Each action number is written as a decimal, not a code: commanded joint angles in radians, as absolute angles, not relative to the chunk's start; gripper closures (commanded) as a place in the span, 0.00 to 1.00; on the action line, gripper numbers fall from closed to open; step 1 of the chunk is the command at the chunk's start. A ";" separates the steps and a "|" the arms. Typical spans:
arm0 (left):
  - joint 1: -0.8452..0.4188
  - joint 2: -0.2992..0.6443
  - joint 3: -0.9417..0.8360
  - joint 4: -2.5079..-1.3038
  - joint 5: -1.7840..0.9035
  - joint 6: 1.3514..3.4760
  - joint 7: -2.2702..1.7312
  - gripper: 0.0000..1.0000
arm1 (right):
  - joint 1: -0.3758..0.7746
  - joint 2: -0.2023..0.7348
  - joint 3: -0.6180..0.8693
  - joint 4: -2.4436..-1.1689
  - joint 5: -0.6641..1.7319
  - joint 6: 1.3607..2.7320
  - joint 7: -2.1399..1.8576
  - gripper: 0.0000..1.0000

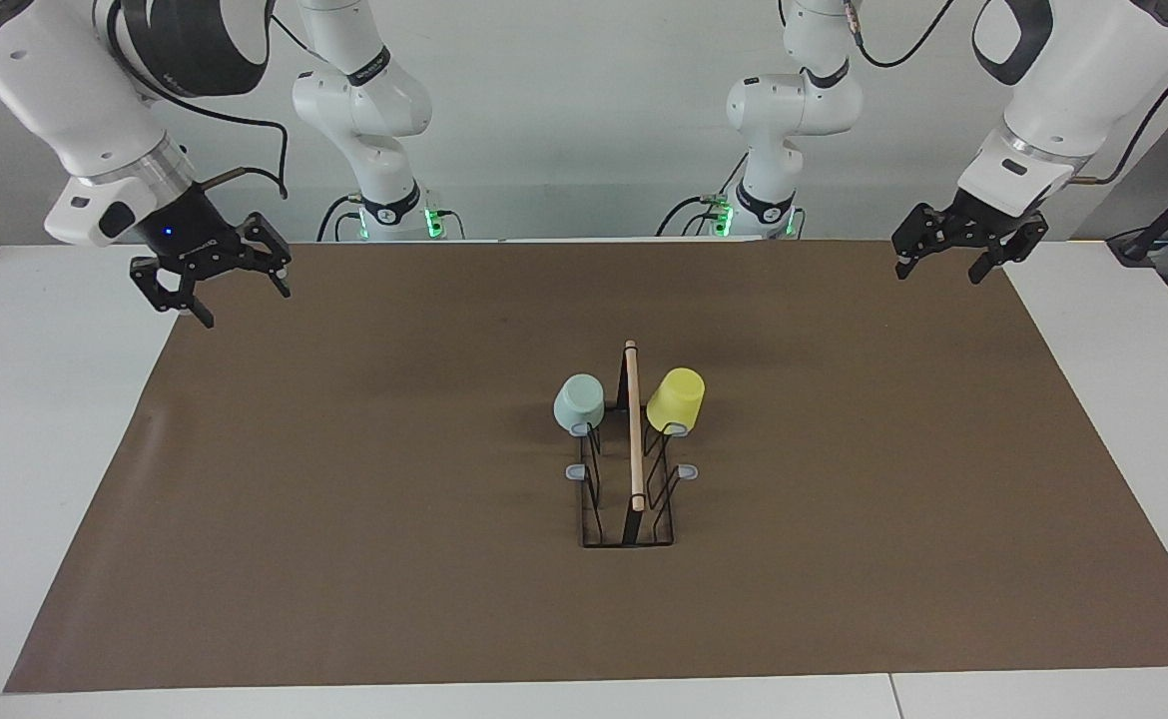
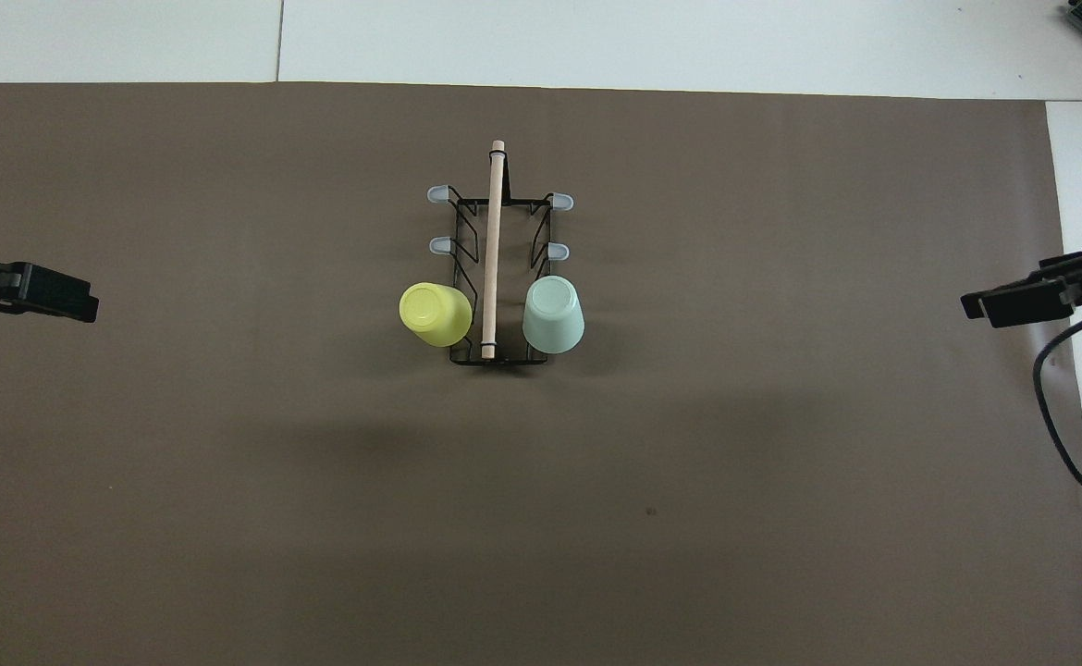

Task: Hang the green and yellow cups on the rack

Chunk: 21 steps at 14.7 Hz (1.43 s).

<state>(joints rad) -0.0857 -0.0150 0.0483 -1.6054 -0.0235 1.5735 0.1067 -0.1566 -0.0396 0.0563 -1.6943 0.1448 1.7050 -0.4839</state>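
Rack at centre of frame on brown mat over white bench, wooden rod along its top. Green cup and yellow cup hung upside down on the two prongs at the rack's upper end in the facing view, one each side of the rod. Four grey-tipped prongs bare. Left claw at upper right, right claw at upper left, both spread, holding nothing, well apart from the rack. Task judged complete: both cups hung, nothing left but waiting.
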 commanded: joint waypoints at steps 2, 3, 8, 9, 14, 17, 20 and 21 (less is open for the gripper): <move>-0.080 -0.037 0.041 -1.624 -0.011 1.565 0.100 0.00 | -0.160 -0.101 0.060 -1.701 0.110 1.664 -0.398 0.00; -0.080 -0.037 0.041 -1.623 -0.012 1.565 0.100 0.00 | -0.160 -0.115 0.060 -1.697 0.110 1.625 -0.334 0.00; -0.080 -0.037 0.043 -1.624 -0.011 1.565 0.100 0.00 | -0.163 -0.195 0.057 -1.695 0.106 1.494 -0.238 0.00; -0.078 -0.037 0.041 -1.624 -0.012 1.565 0.100 0.00 | -0.163 -0.215 0.055 -1.695 0.106 1.468 -0.230 0.00; -0.080 -0.037 0.041 -1.624 -0.012 1.565 0.100 0.00 | -0.160 -0.247 0.084 -1.697 0.114 1.394 -0.041 0.00; -0.080 -0.037 0.041 -1.623 -0.011 1.565 0.100 0.00 | -0.137 -0.255 0.095 -1.735 0.117 1.497 -0.037 0.00; -0.080 -0.037 0.043 -1.624 -0.011 1.565 0.100 0.00 | -0.133 -0.187 0.094 -1.717 0.115 1.555 -0.047 0.00; -0.080 -0.037 0.041 -1.624 -0.012 1.565 0.100 0.00 | -0.135 -0.170 0.094 -1.710 0.114 1.572 -0.057 0.00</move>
